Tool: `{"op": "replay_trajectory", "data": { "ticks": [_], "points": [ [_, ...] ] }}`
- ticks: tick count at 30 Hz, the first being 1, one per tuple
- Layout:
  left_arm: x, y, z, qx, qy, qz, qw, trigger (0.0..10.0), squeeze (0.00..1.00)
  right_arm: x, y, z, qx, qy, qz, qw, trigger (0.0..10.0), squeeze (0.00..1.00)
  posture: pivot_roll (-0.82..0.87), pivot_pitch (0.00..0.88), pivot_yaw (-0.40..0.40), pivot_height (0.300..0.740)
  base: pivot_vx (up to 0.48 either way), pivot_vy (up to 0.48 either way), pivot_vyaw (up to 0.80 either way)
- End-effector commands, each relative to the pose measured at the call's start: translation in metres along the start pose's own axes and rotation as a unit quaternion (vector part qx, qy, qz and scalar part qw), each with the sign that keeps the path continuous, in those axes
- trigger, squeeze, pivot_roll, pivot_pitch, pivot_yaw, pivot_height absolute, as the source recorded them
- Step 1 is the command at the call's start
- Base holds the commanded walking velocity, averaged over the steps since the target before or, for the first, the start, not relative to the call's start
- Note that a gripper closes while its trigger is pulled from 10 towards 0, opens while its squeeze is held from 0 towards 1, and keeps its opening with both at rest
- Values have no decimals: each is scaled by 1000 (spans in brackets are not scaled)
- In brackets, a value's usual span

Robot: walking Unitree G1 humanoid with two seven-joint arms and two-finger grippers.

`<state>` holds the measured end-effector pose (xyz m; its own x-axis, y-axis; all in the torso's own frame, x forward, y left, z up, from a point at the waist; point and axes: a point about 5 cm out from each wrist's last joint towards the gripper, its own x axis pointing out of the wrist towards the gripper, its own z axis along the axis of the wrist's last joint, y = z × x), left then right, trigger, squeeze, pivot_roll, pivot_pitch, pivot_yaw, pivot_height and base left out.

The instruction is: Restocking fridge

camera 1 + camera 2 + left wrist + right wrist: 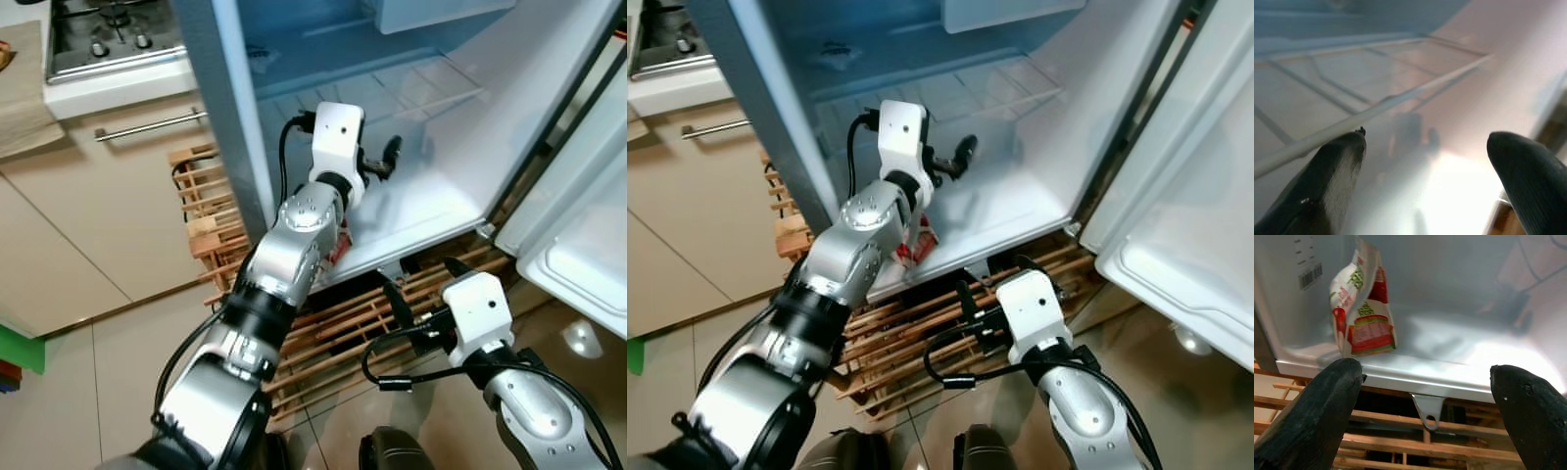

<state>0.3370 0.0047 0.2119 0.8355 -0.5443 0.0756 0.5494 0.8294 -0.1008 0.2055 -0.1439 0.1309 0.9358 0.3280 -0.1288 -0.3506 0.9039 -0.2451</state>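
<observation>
The fridge stands open, its white floor (431, 211) bare toward the back. A red, white and green packet (1364, 308) stands upright at the front left of that floor, also seen beside my left forearm as the packet (916, 245). My left gripper (387, 162) reaches inside the fridge above the floor, past the packet, open and empty; in its wrist view the left gripper (1425, 161) points under a wire shelf (1400, 98). My right gripper (426, 284) hangs open and empty below the fridge's front lip, facing the packet (338, 250) from outside.
A wooden slat pallet (343, 323) lies under the fridge. The fridge door (578, 225) swings out on the right. Beige kitchen cabinets (98, 196) and a hob (108, 34) stand to the left. Tiled floor lies below.
</observation>
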Motion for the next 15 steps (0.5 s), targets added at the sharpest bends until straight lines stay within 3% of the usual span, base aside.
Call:
{"op": "replay_trajectory", "data": {
  "ticks": [1, 2, 3, 4, 5, 6, 7, 8, 10, 12, 15],
  "points": [
    [-2, -9, 11, 3, -12, -29, 1000, 10000, 1000, 3, 1, 3, 3, -13, 3, 1000, 10000, 67, -179, 0, 24, 711, 0, 0, 0],
    [-7, -15, 8, -3, -4, -52, 999, 10000, 1000, 6, 0, 2, 5, -15, 3, 1000, 10000, 67, -170, 0, 28, 711, 0, 0, 0],
    [-12, -21, 7, -19, -3, -78, 997, 10000, 310, 8, 0, 2, 6, -17, 2, 1000, 10000, 71, -167, 0, 29, 711, 0, 0, 0],
    [-19, -27, 6, -26, -3, -114, 993, 10000, 82, 11, -1, 2, 7, -19, 0, 1000, 10000, 67, -161, 0, 32, 711, 0, 0, 0],
    [-19, -27, 6, -26, -3, -114, 993, 10000, 82, 11, -1, 2, 7, -19, 0, 1000, 10000, 67, -161, 0, 32, 711, 0, 0, 0],
    [-33, -28, 4, -28, -7, -160, 987, 10000, 0, 15, -3, 1, 11, -22, -5, 1000, 10000, 67, -150, 0, 42, 711, 0, 0, 0],
    [-39, -26, 3, -27, -10, -174, 984, 10000, 0, 16, -3, 1, 14, -23, -7, 1000, 10000, 67, -150, 0, 42, 711, 0, 0, 0],
    [-39, -26, 3, -27, -10, -174, 984, 10000, 0, 16, -3, 1, 14, -23, -7, 1000, 10000, 67, -150, 0, 42, 711, 0, 0, 0],
    [-58, -15, -1, -8, -4, -185, 983, 10000, 0, 20, -6, -2, 27, -24, -16, 999, 10000, 67, -128, 0, 46, 711, 0, 0, 0],
    [-64, -11, -3, -3, 1, -184, 983, 10000, 0, 22, -8, -3, 32, -24, -19, 999, 10000, 71, -124, 0, 45, 711, 0, 0, 0],
    [-79, 5, -6, 16, 14, -160, 987, 10000, 0, 27, -14, -8, 50, -19, -33, 998, 10000, 71, -98, 0, 37, 711, 0, 0, 0]
  ]
}}
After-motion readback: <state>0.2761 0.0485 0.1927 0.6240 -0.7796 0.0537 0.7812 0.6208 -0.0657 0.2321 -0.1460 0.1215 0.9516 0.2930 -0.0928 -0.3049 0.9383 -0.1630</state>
